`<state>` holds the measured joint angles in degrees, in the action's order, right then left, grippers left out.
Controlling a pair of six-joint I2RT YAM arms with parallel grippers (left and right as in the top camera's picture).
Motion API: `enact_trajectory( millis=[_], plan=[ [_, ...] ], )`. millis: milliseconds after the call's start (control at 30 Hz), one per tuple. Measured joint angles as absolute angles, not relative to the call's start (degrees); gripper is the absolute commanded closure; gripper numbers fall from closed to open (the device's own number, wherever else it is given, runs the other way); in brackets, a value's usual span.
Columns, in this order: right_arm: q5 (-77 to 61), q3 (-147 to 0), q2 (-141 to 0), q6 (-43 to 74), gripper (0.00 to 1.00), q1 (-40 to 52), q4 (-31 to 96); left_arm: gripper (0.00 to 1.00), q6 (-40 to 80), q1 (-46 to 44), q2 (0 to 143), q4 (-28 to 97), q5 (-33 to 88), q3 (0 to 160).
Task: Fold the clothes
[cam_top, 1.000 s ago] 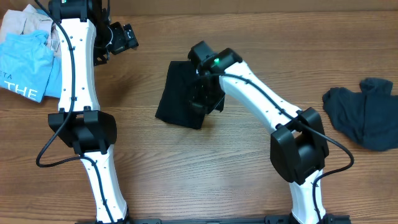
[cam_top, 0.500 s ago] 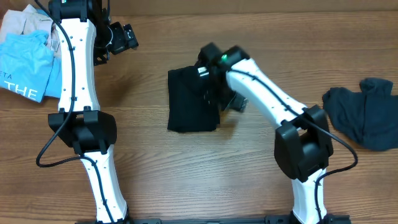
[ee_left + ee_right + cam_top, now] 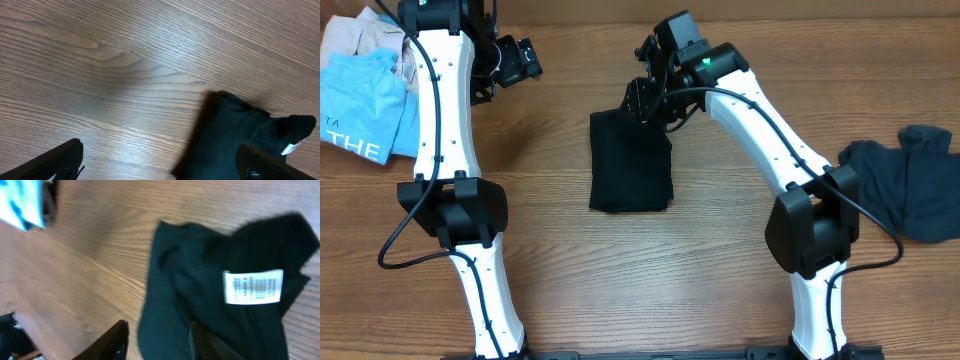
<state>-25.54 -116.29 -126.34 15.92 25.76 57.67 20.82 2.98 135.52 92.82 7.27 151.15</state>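
- In the middle of the overhead frame, the black garment (image 3: 631,165) is lying flat on the wooden surface (image 3: 650,290) as a folded, upright rectangle.
- Just above the garment's upper right corner, the right gripper (image 3: 650,92) is hanging over the top edge. From overhead I cannot tell whether it is touching the cloth.
- Along the bottom of the right wrist frame, the gripper's fingers (image 3: 114,340) are standing well apart. The gripper is open, with the dark cloth showing below the gap and nothing pinched.
- In the right half of that same frame, a white label (image 3: 252,286) is showing face up on the black fabric; its print is too small to read.
- In the upper left of the overhead frame, the left gripper (image 3: 518,58) is hovering over bare wood, well apart from the black garment.
- In the left wrist frame, its fingers (image 3: 62,159) are sitting at the two lower corners. They are spread wide and are holding nothing.
- In the lower right of the left wrist frame, part of the black garment is showing as a dark, blurred shape.
- At the upper left corner of the overhead frame, a light blue shirt (image 3: 355,100) is lying against a beige piece of clothing (image 3: 355,35).
- At the right edge, a dark navy garment (image 3: 905,180) is lying crumpled, well apart from the black one.
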Motion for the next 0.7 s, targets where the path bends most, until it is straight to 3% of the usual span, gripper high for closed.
enact_trajectory(
  millis=[100, 433, 700],
  plan=[
    [-19.8, -115.8, -129.7, 13.7, 0.44, 25.5, 56.5, 0.00, 20.8, 3.0, 135.5, 92.9, 7.3, 151.2],
    [-14.1, -115.6, -132.0, 7.9, 0.48, 24.1, 56.8, 0.00, 20.8, 3.0, 135.5, 92.9, 7.3, 151.2],
    [-14.0, -115.6, -132.1, 7.6, 0.96, 24.1, 57.2, 0.00, 20.8, 3.0, 135.5, 93.1, 7.3, 151.2]
  ],
)
